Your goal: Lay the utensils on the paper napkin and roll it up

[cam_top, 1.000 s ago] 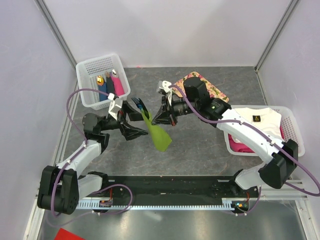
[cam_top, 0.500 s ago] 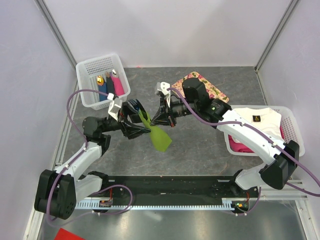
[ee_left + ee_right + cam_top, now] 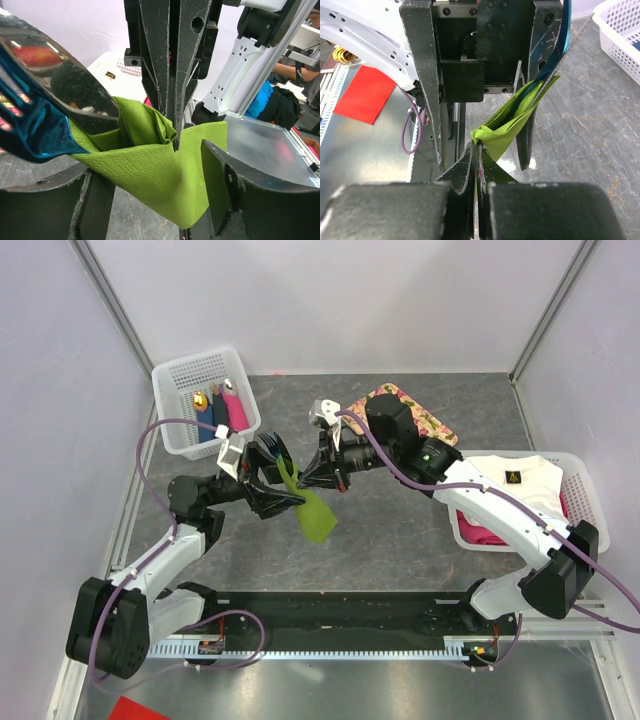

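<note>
The paper napkin (image 3: 316, 517) hangs in the air over the middle of the table, a folded lime-green sheet. My right gripper (image 3: 304, 483) is shut on its upper edge, the pinch clear in the right wrist view (image 3: 476, 150). My left gripper (image 3: 283, 495) stands open around the napkin (image 3: 150, 170), its fingers (image 3: 427, 100) wide apart. The napkin (image 3: 512, 125) lies against one finger only. The utensils stick out of the fold: a blue fork (image 3: 272, 448), seen close up (image 3: 30, 135), and a silvery piece (image 3: 60, 75) beside it.
A white basket (image 3: 175, 375) at the back left holds dark blue and pink bundles (image 3: 218, 412). A floral tray (image 3: 425, 420) lies at the back behind the right arm. A white basket (image 3: 585, 495) with white and pink cloths stands at the right edge.
My left gripper has pushed forward around the napkin and its jaws have narrowed a little. The napkin's hanging tip has swung slightly left. The right gripper has stayed shut on it.
</note>
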{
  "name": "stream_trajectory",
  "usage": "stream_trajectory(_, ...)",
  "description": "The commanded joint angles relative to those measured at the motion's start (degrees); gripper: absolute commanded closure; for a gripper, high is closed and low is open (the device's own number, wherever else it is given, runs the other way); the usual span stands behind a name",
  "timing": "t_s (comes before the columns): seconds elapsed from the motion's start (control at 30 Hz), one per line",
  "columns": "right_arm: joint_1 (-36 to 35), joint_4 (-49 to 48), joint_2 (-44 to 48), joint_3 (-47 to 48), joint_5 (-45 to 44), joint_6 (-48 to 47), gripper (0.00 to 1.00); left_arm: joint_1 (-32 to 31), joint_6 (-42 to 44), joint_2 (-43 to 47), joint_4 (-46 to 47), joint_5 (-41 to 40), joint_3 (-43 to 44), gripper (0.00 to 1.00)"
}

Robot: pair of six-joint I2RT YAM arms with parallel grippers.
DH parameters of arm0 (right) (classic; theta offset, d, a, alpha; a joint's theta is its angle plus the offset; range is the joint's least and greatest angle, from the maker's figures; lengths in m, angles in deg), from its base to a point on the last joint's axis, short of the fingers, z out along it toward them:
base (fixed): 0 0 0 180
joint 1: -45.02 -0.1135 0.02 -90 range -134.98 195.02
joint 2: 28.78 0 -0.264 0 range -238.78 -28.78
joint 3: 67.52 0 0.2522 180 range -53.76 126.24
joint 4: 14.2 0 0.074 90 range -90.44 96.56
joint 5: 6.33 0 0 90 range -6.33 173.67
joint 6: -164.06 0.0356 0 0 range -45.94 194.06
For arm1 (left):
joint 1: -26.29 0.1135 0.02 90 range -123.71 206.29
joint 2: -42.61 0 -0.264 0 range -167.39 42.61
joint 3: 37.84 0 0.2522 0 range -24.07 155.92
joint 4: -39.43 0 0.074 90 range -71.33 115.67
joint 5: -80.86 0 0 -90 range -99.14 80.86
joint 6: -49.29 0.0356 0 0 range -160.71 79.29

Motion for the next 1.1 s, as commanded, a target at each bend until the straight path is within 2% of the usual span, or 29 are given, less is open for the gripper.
stream_trajectory(0.0,-0.6,-5.4,2.1,3.2,0.9,1.4,1.0,-0.4,-0.6,-0.1,2.3,-1.4,-0.3,0.25)
stream_trajectory(0.17,-0.6,-5.4,1.9,2.7,0.3,1.3,1.0,-0.3,-1.7,0.5,2.9,-1.5,-0.3,0.28)
stream_trajectory(0.27,-0.6,-5.7,1.9,1.9,-1.0,1.3,1.0,-0.3,-2.1,1.3,3.3,-1.3,-0.4,0.41)
stream_trajectory(0.3,-0.6,-5.8,1.8,1.8,-1.9,1.9,1.0,-0.3,-2.3,1.4,3.3,-1.3,-0.5,0.52)
stream_trajectory(0.5,-0.6,-8.5,2.3,-0.1,-4.0,5.2,1.0,-0.3,-2.1,2.2,3.1,0.1,-0.8,0.84)
stream_trajectory(0.67,-0.6,-9.8,2.2,-0.2,-6.0,7.2,1.0,-0.3,-3.1,1.3,3.4,1.1,0.0,0.98)
stream_trajectory(0.77,-0.5,-10.1,2.1,-0.2,-7.2,7.8,1.0,-0.3,-4.3,0.6,3.3,1.7,0.5,0.98)
stream_trajectory(0.8,-0.4,-10.1,2.4,-0.2,-7.7,8.0,0.95,-0.3,-4.7,0.5,2.9,1.6,0.8,0.98)
stream_trajectory(0.87,-0.1,-10.2,2.7,-0.1,-8.4,8.3,0.78,-0.2,-5.7,0.0,2.0,1.6,1.3,0.98)
stream_trajectory(0.9,0.3,-10.1,3.0,0.0,-8.5,9.2,0.53,0.0,-5.9,0.0,1.2,1.6,1.6,0.98)
stream_trajectory(0.97,0.8,-10.1,3.5,0.1,-9.8,10.0,0.28,0.8,-6.1,-0.3,-2.5,1.5,2.9,0.98)
stream_trajectory(1.0,1.5,-9.6,4.1,-0.1,-10.4,10.8,0.04,1.1,-6.3,-0.5,-3.0,1.6,3.2,0.98)
stream_trajectory(1.07,2.0,-8.7,4.9,-0.9,-10.8,10.8,0.02,1.5,-6.2,-0.6,-4.9,2.1,5.0,0.98)
